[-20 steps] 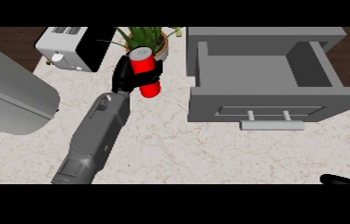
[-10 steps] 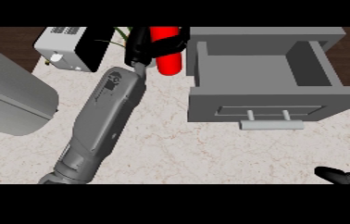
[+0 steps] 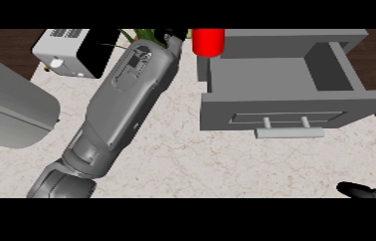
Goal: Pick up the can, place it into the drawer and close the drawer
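left hand [image 3: 175, 40]: top centre of your frame, clasped on the can
can [image 3: 208, 42]: one, red, against that hand's right side, just left of the drawer
drawer [image 3: 272, 108]: one, open, right
right hand [image 3: 357, 190]: lower right corner; you cannot tell its state

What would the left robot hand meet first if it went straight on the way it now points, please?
Likely just the plant leaves beside it: the left robot hand, holding the can, points toward the view's top edge. The open drawer lies rightward, off that line; depth unclear.
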